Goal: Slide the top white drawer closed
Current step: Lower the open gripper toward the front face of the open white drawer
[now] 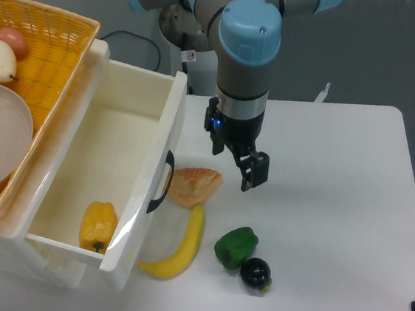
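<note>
My gripper (249,167) hangs over the table (339,177), pointing down, just right of the croissant (195,185). I can make out one black finger clearly near the bottom; the other is lost against the wrist, so I cannot tell how wide the jaws stand. Nothing appears to be between them.

The drawer (110,167) is pulled well out of the cabinet, its front panel angled toward me with the black handle (161,183) on the outer face. A yellow pepper (98,225) lies inside near the front. My gripper is apart from the panel, with the croissant between us, touching or nearly touching the panel beside the handle. A banana (179,248) lies below it, its lower end close to the panel's base; a green pepper (236,246) and a dark round fruit (256,272) sit further right. The basket (55,50) rests on top of the cabinet at left.

I judge this as the approach: no contact yet, drawer fully open. Next I need to get my fingers against the panel's outer face, probably above the handle, then push left, straight along the drawer's travel. The croissant is in the way at low height, so I should come in above it.
</note>
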Tool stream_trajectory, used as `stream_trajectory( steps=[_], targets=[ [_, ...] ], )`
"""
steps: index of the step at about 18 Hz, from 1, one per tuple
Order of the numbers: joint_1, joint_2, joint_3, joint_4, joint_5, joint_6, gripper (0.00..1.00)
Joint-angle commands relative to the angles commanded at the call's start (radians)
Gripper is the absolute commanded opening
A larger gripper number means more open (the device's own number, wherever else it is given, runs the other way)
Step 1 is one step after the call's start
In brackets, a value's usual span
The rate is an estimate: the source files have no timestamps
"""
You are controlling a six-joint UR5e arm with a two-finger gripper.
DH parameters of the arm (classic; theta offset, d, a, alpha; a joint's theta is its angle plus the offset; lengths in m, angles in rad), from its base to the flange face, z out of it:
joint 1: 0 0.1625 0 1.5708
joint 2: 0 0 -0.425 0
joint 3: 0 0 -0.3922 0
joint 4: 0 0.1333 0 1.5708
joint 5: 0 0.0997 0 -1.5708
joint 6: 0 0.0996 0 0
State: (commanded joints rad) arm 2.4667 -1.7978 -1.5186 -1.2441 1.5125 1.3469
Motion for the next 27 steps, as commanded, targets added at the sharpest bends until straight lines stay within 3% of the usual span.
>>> stream_trajectory(
  steps=[16, 21, 24, 27],
  targets=[
    [0.006, -0.066, -0.064, 0.023, 0.003, -0.038, 1.00],
    [0.021, -0.106, -0.064, 0.031, 0.002, -0.168, 1.00],
    [0.021, -0.121, -0.055, 0.034, 0.000, -0.346, 1.00],
    [0.023, -0.124, -0.054, 0.034, -0.005, -0.423, 1.00]
  ],
)
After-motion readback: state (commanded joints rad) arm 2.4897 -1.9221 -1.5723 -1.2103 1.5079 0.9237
